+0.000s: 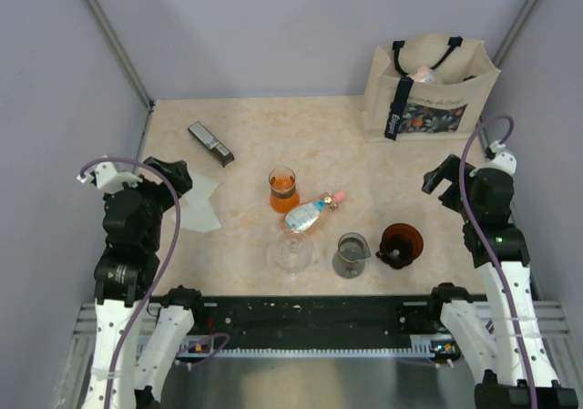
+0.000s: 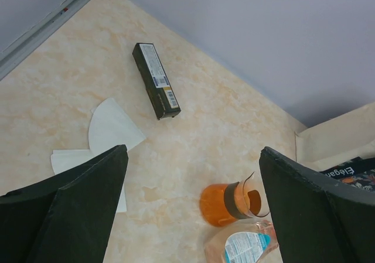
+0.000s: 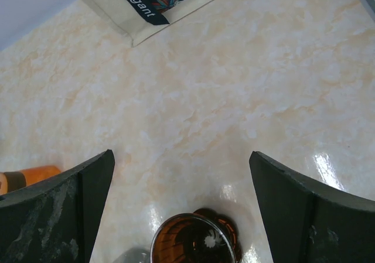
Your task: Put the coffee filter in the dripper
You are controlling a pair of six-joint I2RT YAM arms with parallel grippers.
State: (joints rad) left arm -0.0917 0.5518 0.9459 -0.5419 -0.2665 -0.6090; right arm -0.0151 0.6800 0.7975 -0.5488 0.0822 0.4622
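The coffee filter [image 1: 202, 210] is thin white fan-shaped paper lying flat at the table's left; in the left wrist view it [image 2: 111, 125] lies beside another white sheet. The dripper [image 1: 401, 243] is a dark amber cone standing upright at the front right, empty; it also shows at the bottom of the right wrist view [image 3: 193, 239]. My left gripper [image 1: 168, 177] is open and empty, held above the filter's near-left side [image 2: 192, 152]. My right gripper [image 1: 444, 179] is open and empty, above and behind the dripper [image 3: 180, 154].
A glass of orange liquid [image 1: 283, 189], a lying plastic bottle [image 1: 310, 213], a clear glass cup [image 1: 291, 252] and a small glass carafe [image 1: 351, 254] crowd the middle. A black box [image 1: 210, 143] lies at back left. A tote bag [image 1: 428, 86] stands back right.
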